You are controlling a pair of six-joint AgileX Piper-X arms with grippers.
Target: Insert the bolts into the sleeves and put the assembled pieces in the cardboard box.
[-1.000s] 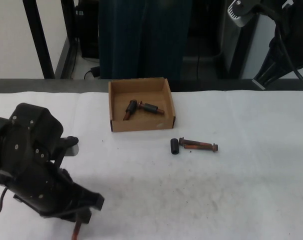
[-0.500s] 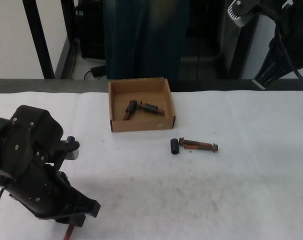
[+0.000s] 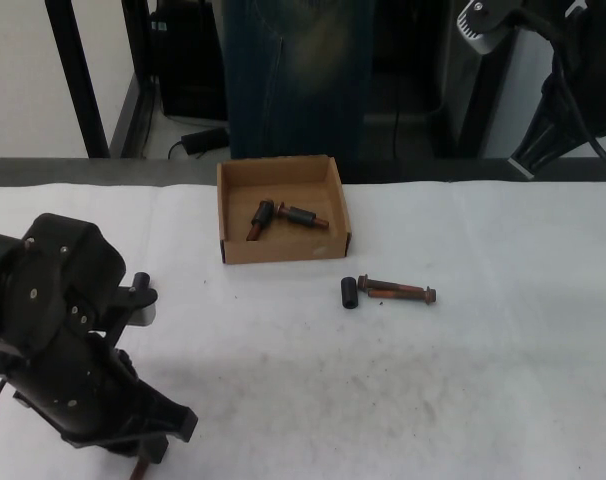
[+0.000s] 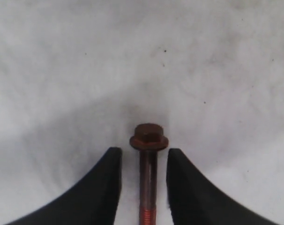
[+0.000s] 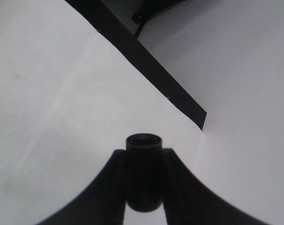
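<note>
- While two assembled pieces [image 3: 262,217] [image 3: 303,217] already lie in the cardboard box [image 3: 283,187], the job looks roughly half done, judging by what is left outside it.
- On the white surface [image 3: 483,380] just in front of the box, a loose sleeve [image 3: 349,293] stands beside what looks like a pair of loose bolts [image 3: 398,291] lying together, not yet joined.
- At the near-left corner of the surface, the left pincer [image 4: 145,154] is opening around a loose bolt [image 4: 148,140]. Its flanged hex head juts past the fingertips.
- Clamped snugly in the right pincer [image 5: 143,153] is a held sleeve [image 5: 143,178], open bore facing outward. This pair awaits mating.
- The bolts are rusty reddish-brown metal, threaded toward the far end of the shank.
- Each sleeve is a short, matte black cylinder with a hollow centre.
- Plain brown card forms the shallow, open-topped box, and the surface covering looks like soft, faintly smudged cloth.
</note>
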